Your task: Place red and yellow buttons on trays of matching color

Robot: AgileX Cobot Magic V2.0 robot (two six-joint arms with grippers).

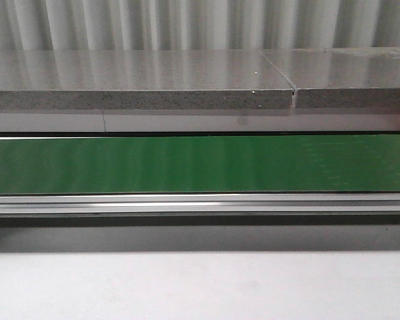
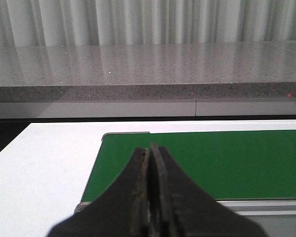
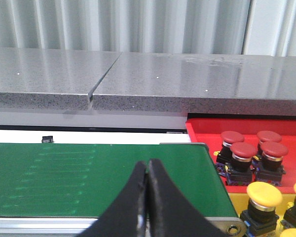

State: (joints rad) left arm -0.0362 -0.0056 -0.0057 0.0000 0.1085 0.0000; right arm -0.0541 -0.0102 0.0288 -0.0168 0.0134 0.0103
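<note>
Both grippers closed above green belt (image 1: 200, 165)

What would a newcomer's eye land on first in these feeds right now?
First the green conveyor belt, a bare band running across the whole front view below the grey stone ledge. Next, in the right wrist view, the red tray past the belt's end holding four red buttons, with yellow buttons on the yellow tray next to it. The left gripper and right gripper both show jaws closed on nothing.
</note>
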